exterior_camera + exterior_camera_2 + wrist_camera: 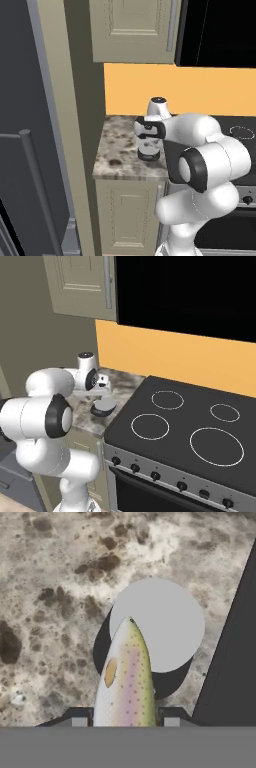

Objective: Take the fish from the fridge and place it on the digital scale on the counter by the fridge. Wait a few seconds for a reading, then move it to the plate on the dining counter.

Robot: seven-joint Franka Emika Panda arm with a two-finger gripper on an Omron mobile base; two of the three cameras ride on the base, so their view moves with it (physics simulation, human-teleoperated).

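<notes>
A: One fish (126,677), and it sits clamped between the two finger tips of the end effector (125,721). Which way does it point?

B: In the hand view its long axis runs straight out from the end effector, narrow end leading. That end overlaps the lighter grey top of the digital scale (160,623).

A: Is it touching the scale?

B: I cannot tell; the fish covers the lower-left part of the disc in the hand view.

A: And the scale itself?

B: It stands on the speckled counter (120,150), close to the dark edge of the stove (185,426). From the base views the end effector (102,398) hangs just over the scale (104,406), with the fridge (25,125) off to the left.
</notes>
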